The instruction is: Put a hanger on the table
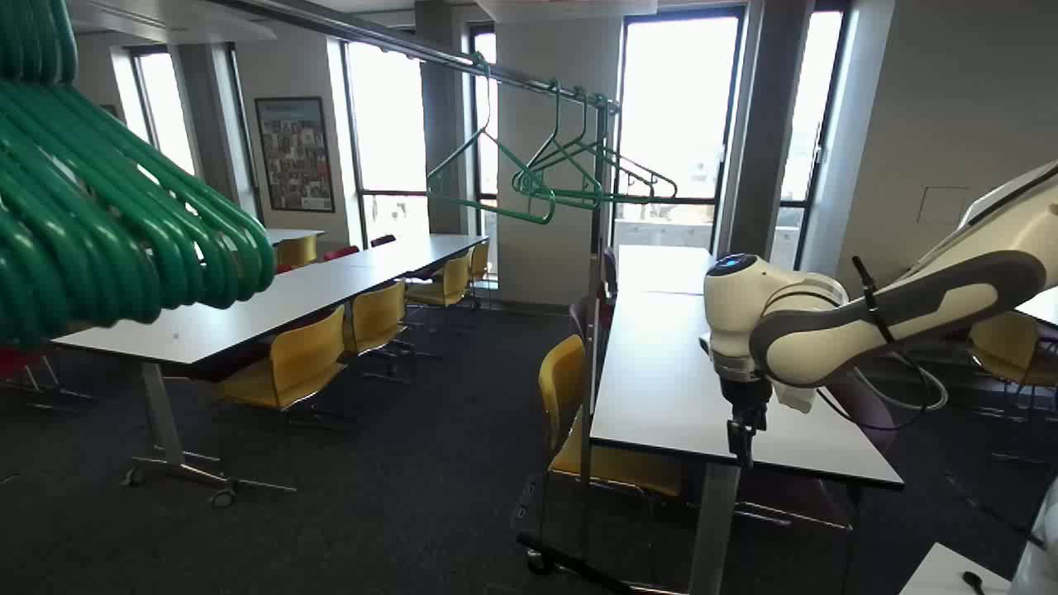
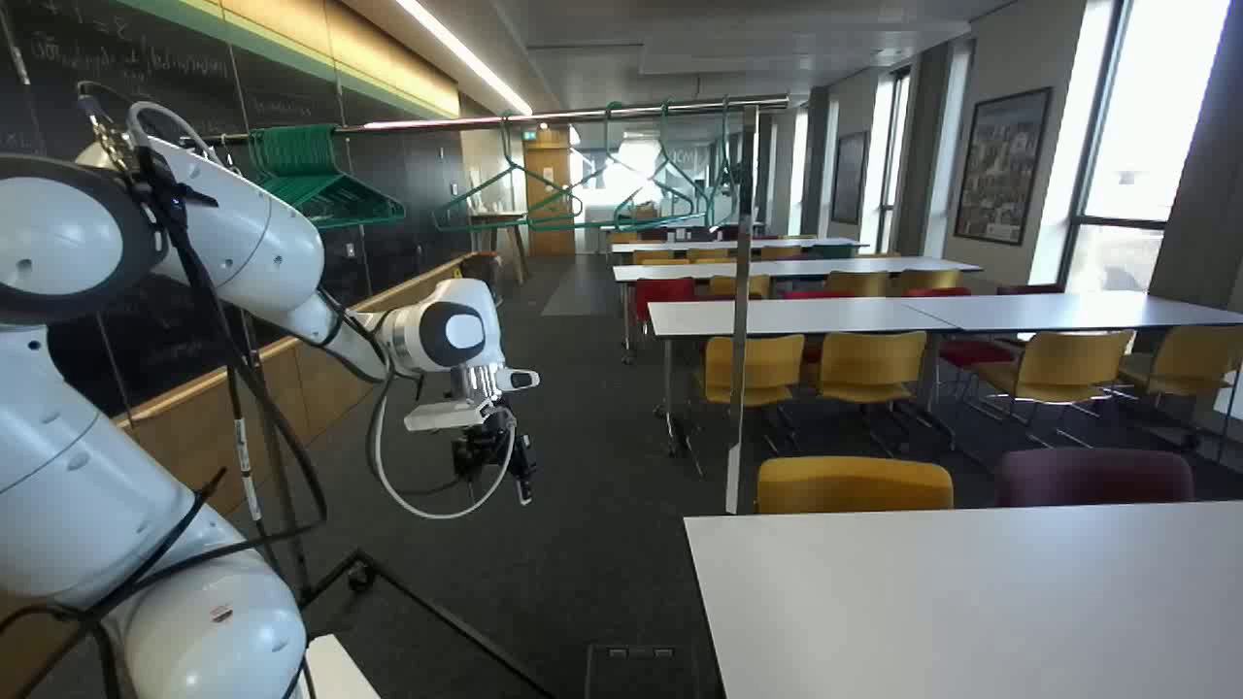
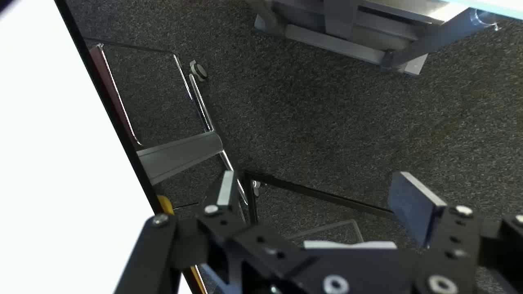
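Several thin green hangers hang by their hooks from a metal rail; the frontmost hanger [image 1: 489, 207] is tilted in an exterior view, and a hanger [image 2: 505, 227] also hangs there in an exterior view. The white-topped table [image 1: 661, 372] stands behind and beside the arm; it shows at the front right in an exterior view [image 2: 971, 602] and along the left of the wrist view [image 3: 61, 163]. My gripper [image 1: 742, 442] points down, below the rail and apart from the hangers. It also shows in an exterior view [image 2: 525, 483]. In the wrist view its fingers [image 3: 316, 188] are wide apart with nothing between them.
The rail [image 2: 583, 113] runs above the arm, on an upright post [image 2: 740, 369] with a black wheeled base [image 1: 570, 566]. A dense bunch of green hangers [image 1: 124, 223] hangs at its far end. A yellow chair [image 1: 562, 372] stands at the table. Cables loop around the arm.
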You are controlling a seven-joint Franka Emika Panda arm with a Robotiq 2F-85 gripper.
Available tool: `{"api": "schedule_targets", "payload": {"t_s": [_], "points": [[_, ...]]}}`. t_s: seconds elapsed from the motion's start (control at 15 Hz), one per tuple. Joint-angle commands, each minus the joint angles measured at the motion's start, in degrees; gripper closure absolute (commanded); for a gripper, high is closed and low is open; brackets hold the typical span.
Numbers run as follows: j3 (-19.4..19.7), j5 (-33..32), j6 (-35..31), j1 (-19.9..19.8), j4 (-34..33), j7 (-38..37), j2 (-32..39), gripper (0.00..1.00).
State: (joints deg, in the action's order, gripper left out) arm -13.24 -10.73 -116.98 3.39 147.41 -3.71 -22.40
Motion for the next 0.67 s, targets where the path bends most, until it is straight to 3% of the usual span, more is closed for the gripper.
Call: {"api": "schedule_targets", "payload": {"t_s": [0.0, 0.2, 0.6], "points": [[1.4, -0.6, 0.2, 1.5, -0.1, -0.5, 0.2, 0.00], [0.2, -3.2, -7.5, 1.8, 1.6, -3.6, -3.1, 0.00], [-3.1, -8.8, -15.6, 1.6, 1.0, -10.9, -8.9, 0.00]]}}
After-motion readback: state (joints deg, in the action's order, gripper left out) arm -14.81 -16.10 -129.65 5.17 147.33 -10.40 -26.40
